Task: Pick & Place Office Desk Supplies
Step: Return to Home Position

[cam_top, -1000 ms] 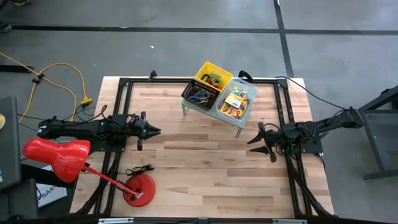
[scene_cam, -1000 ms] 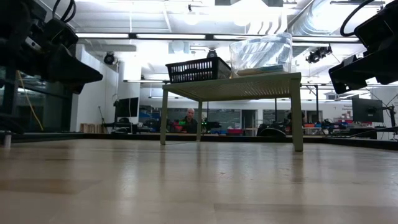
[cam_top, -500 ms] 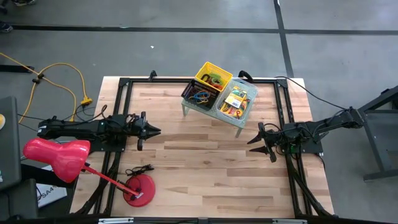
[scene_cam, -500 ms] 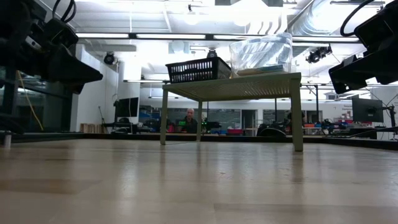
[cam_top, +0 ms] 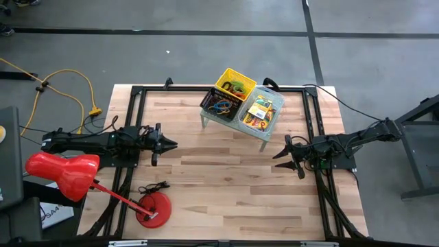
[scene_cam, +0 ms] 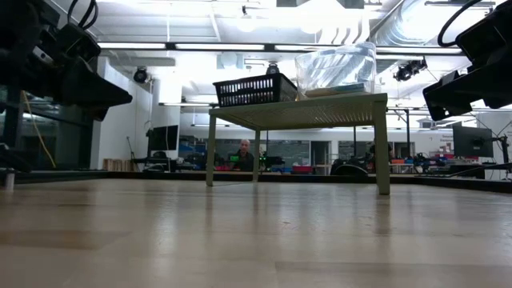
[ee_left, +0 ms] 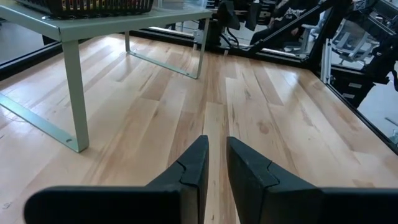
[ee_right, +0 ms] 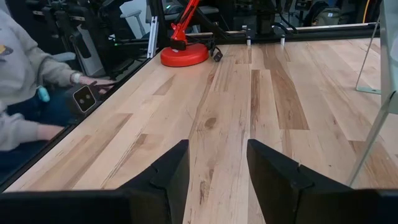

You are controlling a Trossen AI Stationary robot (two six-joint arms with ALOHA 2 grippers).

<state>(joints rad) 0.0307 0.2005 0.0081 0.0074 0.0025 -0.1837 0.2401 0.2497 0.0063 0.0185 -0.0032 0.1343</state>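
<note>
- Supplies are all binned on the pale green shelf (scene_cam: 320, 107), far centre-right of the table (cam_top: 226, 199).
  - Black mesh tray (scene_cam: 254, 90) w/ coloured rubber bands (cam_top: 222, 108) sits on the shelf's left.
  - Yellow basket (cam_top: 223, 81) is at the far side.
  - Clear tub (scene_cam: 336, 64) w/ green-and-yellow card boxes (cam_top: 259, 110) is on the right.
- We judge sorting done; only parking the arms is left.
- Left gripper (cam_top: 168, 144) is at the left edge, mid-table, pointing right. Fingers are nearly together w/ a thin slit, nothing held.
- Right gripper (cam_top: 280, 156) is at the right edge, near the shelf's near-right leg. Fingers are moderately apart, empty.
- To park well, we'd move slow & keep the right fingers off that leg. A knock would prob. shake the shelf & slide the light bins.
- Materials:
  - Shelf is perforated sheet on thin legs.
  - Tray is open mesh, basket is plastic lattice, tub has smooth see-through walls.
  - Table is pale planked wood w/ a slight sheen.
- Red desk lamp (cam_top: 65, 173) stands near-left.
- A person's grey sleeve (ee_right: 25, 68) shows off the table edge, apart from both grippers.
</note>
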